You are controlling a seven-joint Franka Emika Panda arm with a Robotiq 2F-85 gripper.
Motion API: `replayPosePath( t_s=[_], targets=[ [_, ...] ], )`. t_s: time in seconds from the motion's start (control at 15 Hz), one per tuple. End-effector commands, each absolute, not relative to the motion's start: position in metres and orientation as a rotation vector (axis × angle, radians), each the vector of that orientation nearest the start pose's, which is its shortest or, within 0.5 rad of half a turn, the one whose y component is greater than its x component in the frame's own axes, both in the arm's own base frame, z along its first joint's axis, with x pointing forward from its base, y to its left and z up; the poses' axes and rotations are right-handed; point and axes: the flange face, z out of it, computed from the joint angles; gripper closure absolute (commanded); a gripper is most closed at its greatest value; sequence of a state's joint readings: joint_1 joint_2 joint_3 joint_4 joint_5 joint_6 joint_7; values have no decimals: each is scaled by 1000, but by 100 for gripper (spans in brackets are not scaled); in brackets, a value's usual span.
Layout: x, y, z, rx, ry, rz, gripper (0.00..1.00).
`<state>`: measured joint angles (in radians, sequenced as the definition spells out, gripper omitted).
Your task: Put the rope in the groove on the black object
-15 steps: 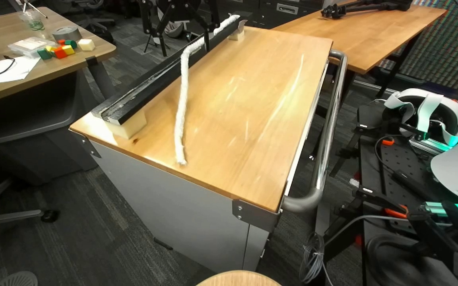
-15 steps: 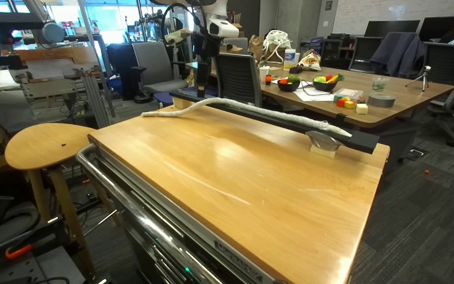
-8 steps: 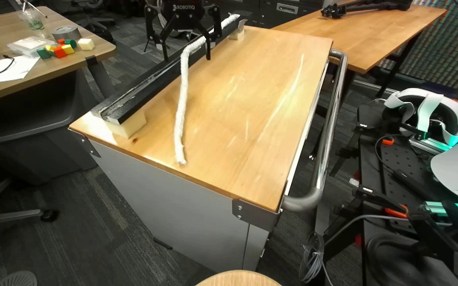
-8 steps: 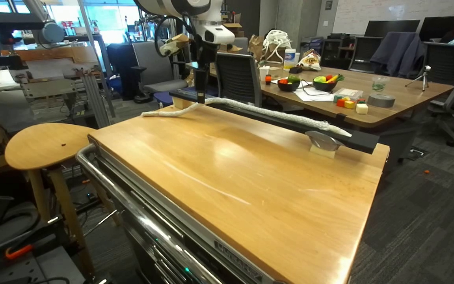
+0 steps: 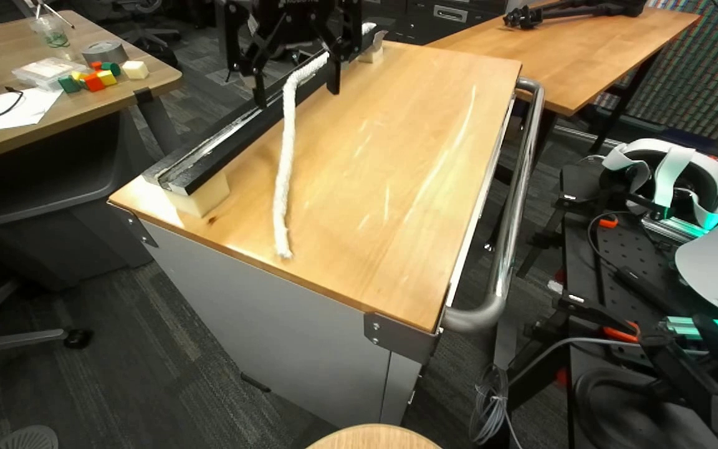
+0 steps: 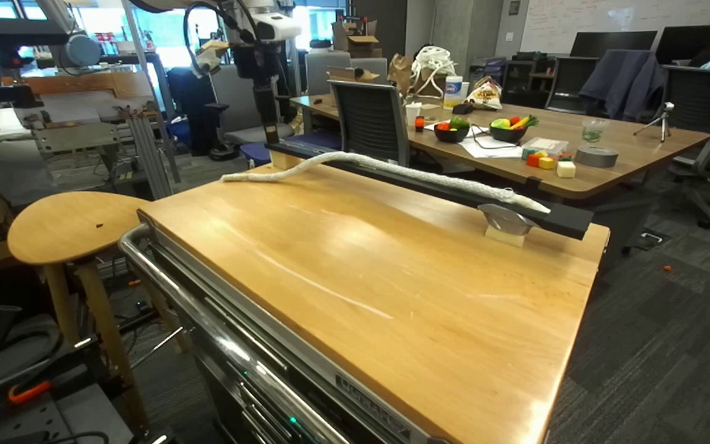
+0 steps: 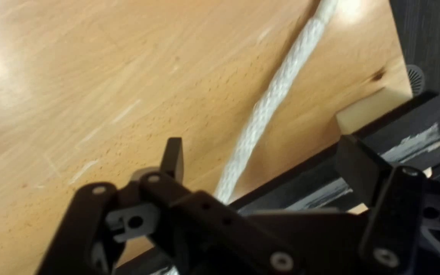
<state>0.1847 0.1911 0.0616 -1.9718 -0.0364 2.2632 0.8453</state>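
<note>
Rope (image 5: 284, 168), white and braided, drapes off the black rail (image 5: 215, 164) in an exterior view: its nearer part slopes down to the wooden tabletop (image 5: 384, 187) and ends just short of the edge, while its farther part follows the rail's top, partly hidden by the Robotiq gripper (image 5: 296, 95). The gripper is released, its fingers (image 5: 334, 80) wide apart and pointing down, the rope passing between them as seen from here. Toward the camera the rail's groove (image 5: 209, 148) lies exposed, and a pale block (image 5: 203, 196) props that end.

An exterior view that takes in a round wooden stool (image 6: 74, 228) shows most of the rope lying along the rail's top, stopping short of one rail end; how deep it sits in the groove cannot be told. A curved silvery piece (image 6: 506, 219) sits beside the rail there. Near the opposite end appears the gripper, seen edge-on; whether it touches the rail is unclear.

In the wrist view the spread fingers stand in the lower part, one over the tabletop, one overlapping the rail; the rope slants between them, from behind the gripper's linkage up to the top border.
</note>
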Motion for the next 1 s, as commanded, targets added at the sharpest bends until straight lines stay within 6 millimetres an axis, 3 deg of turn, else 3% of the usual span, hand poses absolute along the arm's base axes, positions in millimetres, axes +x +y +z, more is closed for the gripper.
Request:
replayPosePath(
  t_s=[0.0, 0.13, 0.2, 0.4, 0.47, 0.8, 0.87, 0.93],
  targets=[
    [572, 203, 343, -3051, 639, -110, 0],
    [565, 232, 306, -3105, 542, 5, 0],
    [563, 213, 333, -3068, 648, -31, 0],
    [557, 235, 294, -3102, 583, 50, 0],
    [558, 234, 292, -3089, 590, 49, 18],
    [559, 240, 292, -3051, 586, 16, 58],
    [559, 241, 294, -3040, 580, 14, 61],
    [559, 242, 296, -3028, 581, 9, 42]
  ],
)
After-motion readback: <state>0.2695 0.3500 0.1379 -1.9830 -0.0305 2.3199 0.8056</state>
